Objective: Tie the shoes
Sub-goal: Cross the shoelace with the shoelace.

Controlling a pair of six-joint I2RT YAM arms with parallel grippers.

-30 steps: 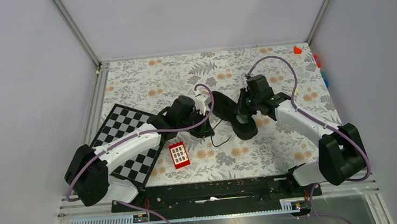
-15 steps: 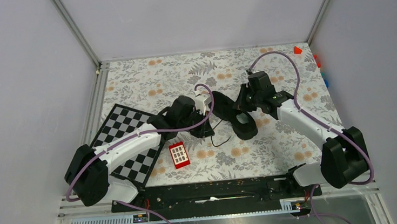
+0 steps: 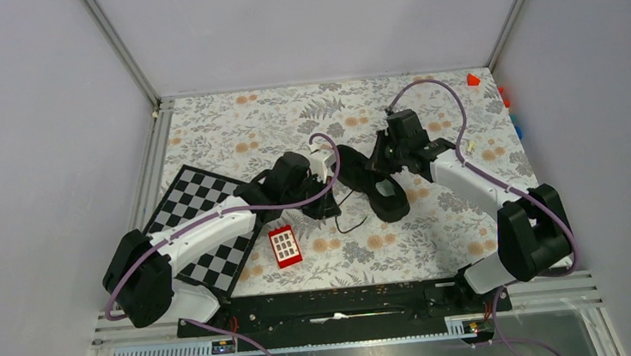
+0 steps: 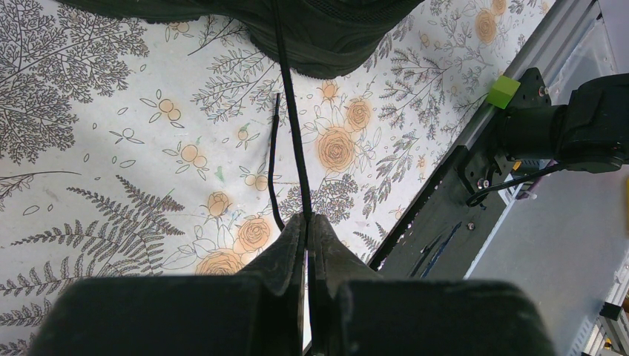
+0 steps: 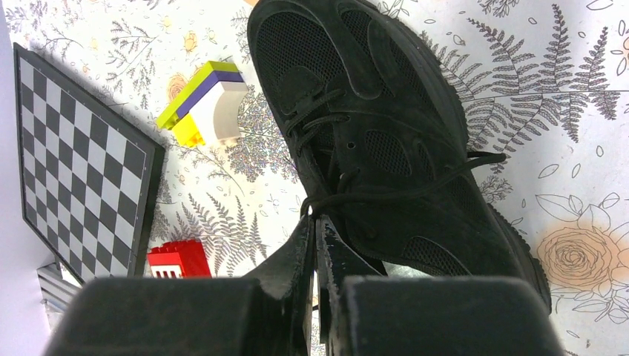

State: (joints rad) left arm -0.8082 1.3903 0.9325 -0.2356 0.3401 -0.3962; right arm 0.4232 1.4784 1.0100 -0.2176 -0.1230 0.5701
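The black shoe (image 3: pixel 380 191) lies on the flowered mat between the two arms, its toe pointing away in the right wrist view (image 5: pixel 371 111). My left gripper (image 4: pixel 306 216) is shut on a thin black lace (image 4: pixel 291 111) that runs taut from the shoe's side down to its jaws; it sits just left of the shoe (image 3: pixel 328 207). A loose lace end (image 4: pixel 272 170) lies on the mat beside it. My right gripper (image 5: pixel 313 219) hangs over the shoe's opening (image 3: pixel 378 171), shut on another lace strand (image 5: pixel 415 185) that crosses the upper.
A chessboard (image 3: pixel 205 231) lies at the left, with a red block (image 3: pixel 284 246) by its near corner. A yellow, purple and white block (image 5: pixel 204 104) sits left of the shoe's toe. Small coloured blocks (image 3: pixel 473 80) rest at the far right edge. A green block (image 4: pixel 504 90) sits on the near rail.
The right arm has moved slightly farther in over the shoe, and its jaws have closed on the lace. The left arm has not moved.
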